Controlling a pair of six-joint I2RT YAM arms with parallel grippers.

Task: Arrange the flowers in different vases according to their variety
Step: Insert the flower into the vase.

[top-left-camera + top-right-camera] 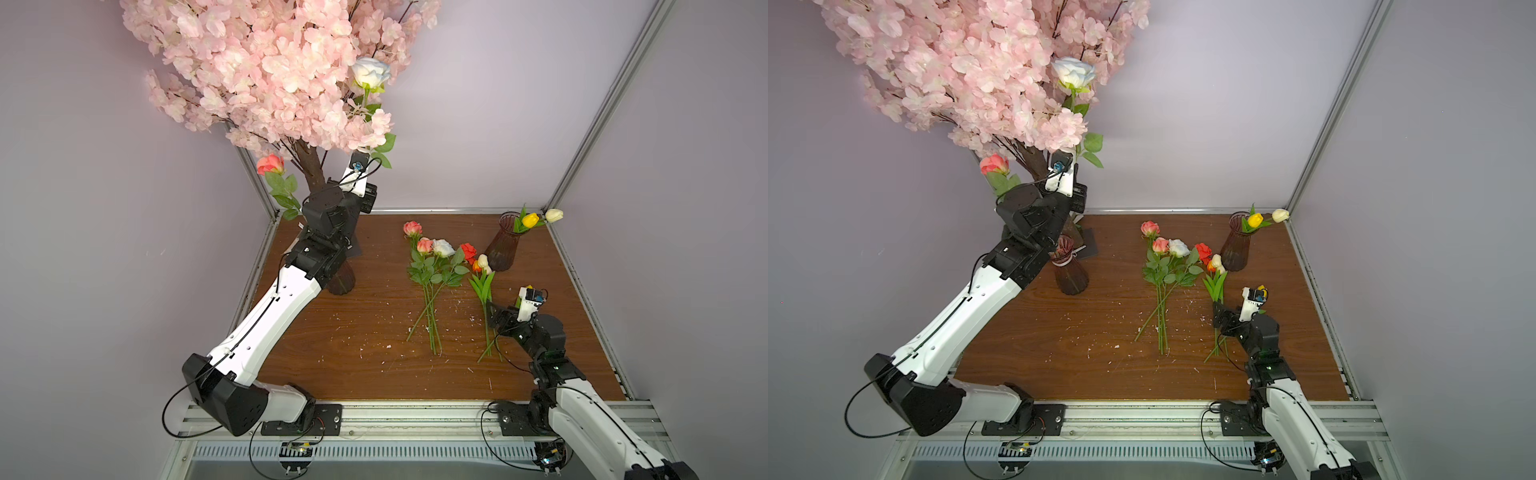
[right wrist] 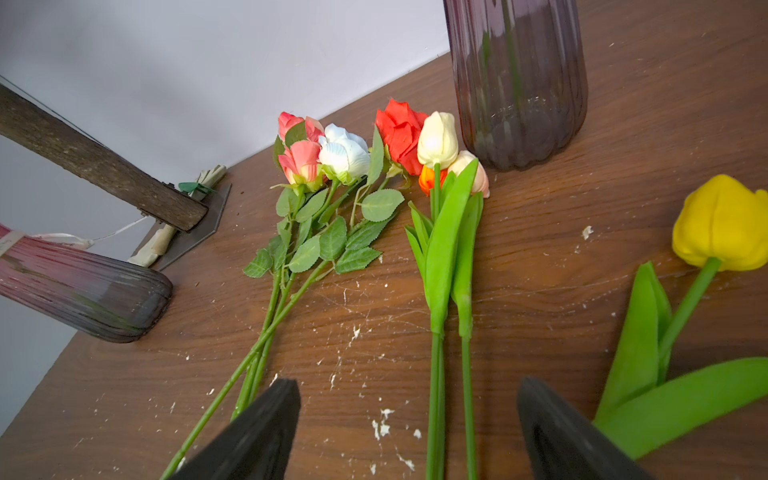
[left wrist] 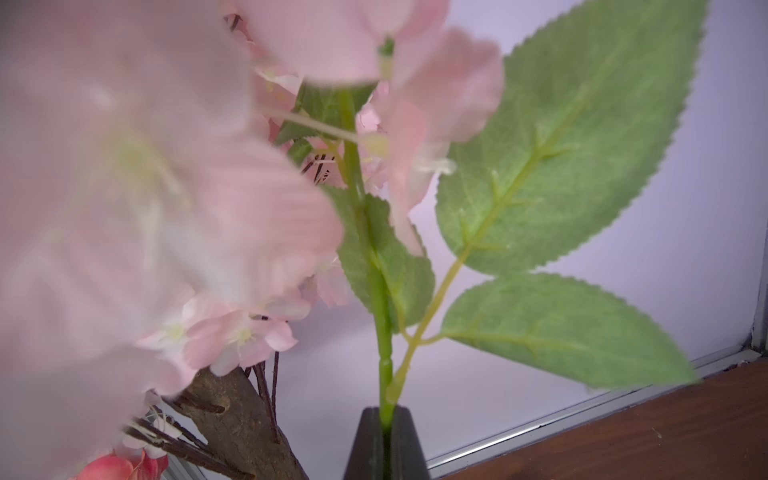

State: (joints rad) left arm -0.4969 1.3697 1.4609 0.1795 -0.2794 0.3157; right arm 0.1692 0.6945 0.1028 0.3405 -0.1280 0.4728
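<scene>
Currently left claw (image 3: 386, 419) pinches the white rose (image 1: 371, 72) by its stem, bloom high above the claw inside the blossom tree (image 1: 257, 62). Vase (image 1: 1069, 270) stands well below. Branches may snag the leaves and twist the stem off the mouth. Right claw (image 2: 409, 386) spread, empty, over tulips (image 2: 446, 249).

vase (image 1: 503, 249) maroon, ribbed | rose (image 1: 371, 72) white | tulip (image 2: 721, 222) yellow | table (image 1: 353, 353) brown woodgrain

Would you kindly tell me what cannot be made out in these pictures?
- White rose, bloom: left wrist view, blurred pink blossoms cover it.
- Banded vase: in a top view, the left arm covers all but its base.
- Coral rose, lower stem: both top views, same arm hides it.
- Yellow tulip, stem end: right wrist view, lost behind its leaves.
</scene>
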